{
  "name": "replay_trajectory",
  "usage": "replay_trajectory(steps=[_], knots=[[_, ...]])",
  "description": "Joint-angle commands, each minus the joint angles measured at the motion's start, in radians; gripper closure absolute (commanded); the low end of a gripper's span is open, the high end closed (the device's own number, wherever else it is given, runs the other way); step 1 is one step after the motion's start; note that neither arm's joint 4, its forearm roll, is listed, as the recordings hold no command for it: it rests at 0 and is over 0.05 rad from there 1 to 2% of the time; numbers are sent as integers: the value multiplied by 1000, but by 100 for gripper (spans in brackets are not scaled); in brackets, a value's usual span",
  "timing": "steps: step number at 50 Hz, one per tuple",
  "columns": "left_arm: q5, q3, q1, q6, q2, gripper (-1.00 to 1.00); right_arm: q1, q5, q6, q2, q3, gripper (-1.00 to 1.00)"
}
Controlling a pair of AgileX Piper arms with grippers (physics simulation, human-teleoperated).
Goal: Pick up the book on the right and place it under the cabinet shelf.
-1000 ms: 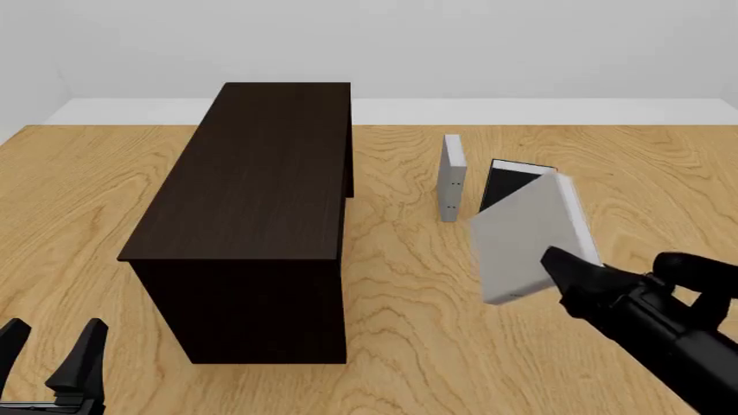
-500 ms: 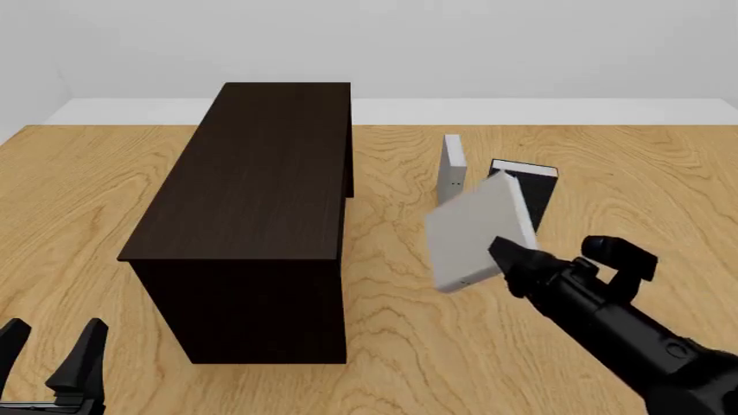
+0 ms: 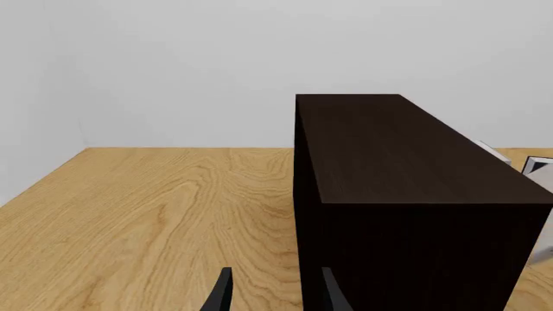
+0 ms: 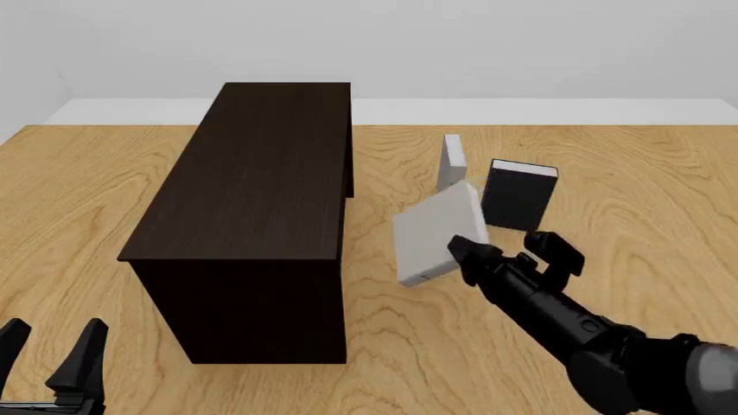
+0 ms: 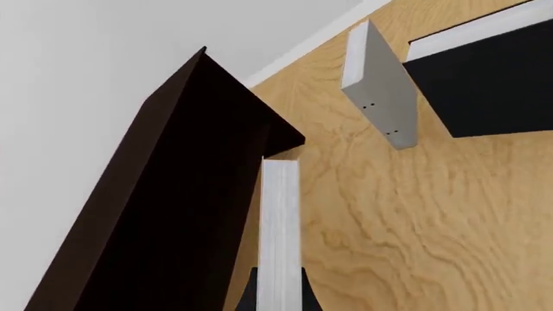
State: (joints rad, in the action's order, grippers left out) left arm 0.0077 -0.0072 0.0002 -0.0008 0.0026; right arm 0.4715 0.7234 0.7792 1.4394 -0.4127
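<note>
The book (image 4: pixel 435 233), thin and light grey, hangs tilted above the table just right of the cabinet shelf (image 4: pixel 254 173). My right gripper (image 4: pixel 464 251) is shut on its lower corner. The right wrist view shows the book (image 5: pixel 279 227) edge-on between the fingers, with the dark cabinet shelf (image 5: pixel 164 194) close beside it. At the near left corner my left gripper (image 4: pixel 52 354) stands open and holds nothing. In the left wrist view the left gripper (image 3: pixel 274 301) points past the near end of the cabinet shelf (image 3: pixel 406 162).
A second grey book (image 4: pixel 451 169) stands upright behind the held one, and a thicker black book (image 4: pixel 519 194) stands to its right. Both appear in the right wrist view, the grey book (image 5: pixel 380 91) and the black book (image 5: pixel 484 84). Wooden tabletop (image 4: pixel 138 363) surrounds the cabinet.
My right arm has carried the book to the left and lower, from in front of the black book to close beside the cabinet. The left gripper has stayed still.
</note>
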Motion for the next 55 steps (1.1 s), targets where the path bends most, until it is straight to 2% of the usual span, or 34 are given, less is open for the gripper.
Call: replay_trajectory(steps=[1,11,22,34,55], knots=[[-1,0,0,0,0,-100,-49,107,58,229,-56,100],[-2,2,0,1,0,-100,-58,181,101,316,-74,100],[1,-1,0,0,-1,-100,-73,231,120,400,-98,100],[1,-1,0,0,-1,-100,-72,345,181,523,-99,100],[1,-1,0,1,0,-100,-54,420,221,636,-112,100]])
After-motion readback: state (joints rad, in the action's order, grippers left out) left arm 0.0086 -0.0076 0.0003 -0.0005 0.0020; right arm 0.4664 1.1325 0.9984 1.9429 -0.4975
